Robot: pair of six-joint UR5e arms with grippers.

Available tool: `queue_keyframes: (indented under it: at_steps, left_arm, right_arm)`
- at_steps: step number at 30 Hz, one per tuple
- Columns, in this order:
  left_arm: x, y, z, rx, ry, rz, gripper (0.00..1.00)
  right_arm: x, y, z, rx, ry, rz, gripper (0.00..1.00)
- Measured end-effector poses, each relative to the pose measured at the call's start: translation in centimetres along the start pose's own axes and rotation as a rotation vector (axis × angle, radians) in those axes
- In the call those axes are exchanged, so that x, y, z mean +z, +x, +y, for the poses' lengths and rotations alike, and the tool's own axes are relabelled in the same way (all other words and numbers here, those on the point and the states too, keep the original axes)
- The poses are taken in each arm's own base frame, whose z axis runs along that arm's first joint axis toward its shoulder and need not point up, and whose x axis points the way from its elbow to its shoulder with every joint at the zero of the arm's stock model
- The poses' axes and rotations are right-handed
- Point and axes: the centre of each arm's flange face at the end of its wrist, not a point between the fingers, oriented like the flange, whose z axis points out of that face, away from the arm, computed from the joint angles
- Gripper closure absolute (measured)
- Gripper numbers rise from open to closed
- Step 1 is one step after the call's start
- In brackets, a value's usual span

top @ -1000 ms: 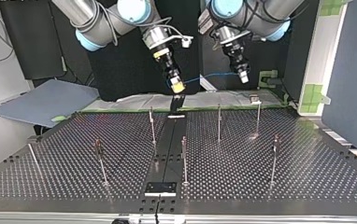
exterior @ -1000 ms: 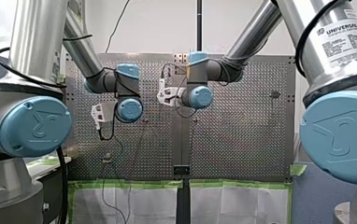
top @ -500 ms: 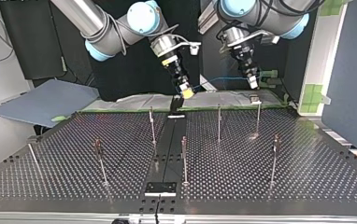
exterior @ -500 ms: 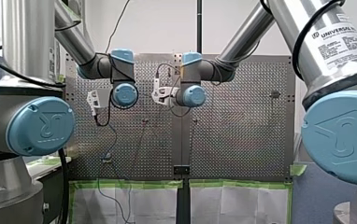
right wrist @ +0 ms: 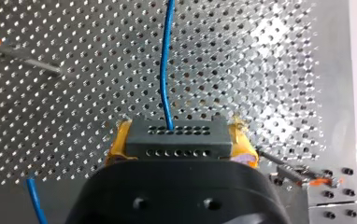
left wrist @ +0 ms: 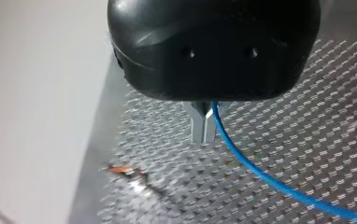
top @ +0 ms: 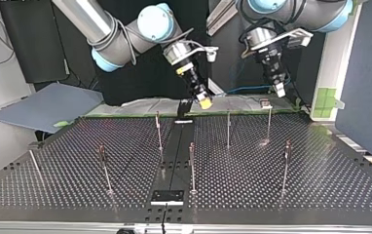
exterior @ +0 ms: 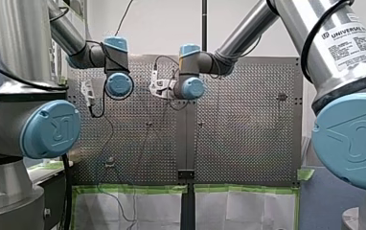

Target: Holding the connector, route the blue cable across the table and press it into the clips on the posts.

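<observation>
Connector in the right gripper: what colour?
Dark grey connector, rows of small holes; clearest in the right wrist view.

Holding my left arm (top: 296, 9) high at the top view's right, wrist pointed steeply down, pinching the blue cable (left wrist: 251, 163) between metal jaws drawn together. Slanting my right arm (top: 111, 41) down toward the middle, clamping the connector (right wrist: 176, 137) between yellow-padded jaws, above the surface (top: 271, 185).

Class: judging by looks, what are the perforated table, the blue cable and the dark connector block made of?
Silvery perforated table: probably metal, with bright glare. Thin blue cable: likely plastic-sheathed; smooth, bends in a curve. Dark grey rectangular connector block: apparently matte moulded plastic, with neat rows of holes.
</observation>
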Motion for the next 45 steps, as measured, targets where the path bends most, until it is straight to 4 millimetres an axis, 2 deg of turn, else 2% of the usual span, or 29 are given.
queue_keyframes:
  at_steps: [5, 8, 12, 19, 31, 40, 45]
  left_arm:
    - [1.6, -3.0, -0.1, -0.042, 0.010, -0.065, 1.00]
    - [2.4, -3.7, -0.6, -0.051, 0.028, -0.081, 1.00]
    - [3.3, -3.3, -1.3, -0.047, 0.054, -0.077, 1.00]
    - [4.8, -2.2, -1.7, -0.038, 0.050, -0.069, 1.00]
    - [7.1, -2.9, -1.3, -0.044, 0.023, -0.101, 1.00]
    - [8.8, -1.9, -1.0, -0.035, 0.032, -0.097, 1.00]
    - [10.1, -2.6, -1.1, -0.039, 0.031, -0.113, 1.00]
  right_arm:
    - [0.9, 1.5, -0.2, 0.002, 0.004, 0.011, 1.00]
    - [1.4, 2.5, -0.3, 0.002, 0.006, 0.022, 1.00]
    - [2.1, 3.6, -0.4, 0.003, 0.007, 0.036, 1.00]
    - [3.5, 4.4, -0.5, 0.004, 0.009, 0.038, 1.00]
    - [6.5, 2.6, -0.7, 0.004, 0.035, 0.003, 1.00]
    - [8.1, 5.4, -1.1, 0.005, 0.046, 0.048, 1.00]
    - [8.8, 7.3, -1.3, 0.005, 0.056, 0.080, 1.00]
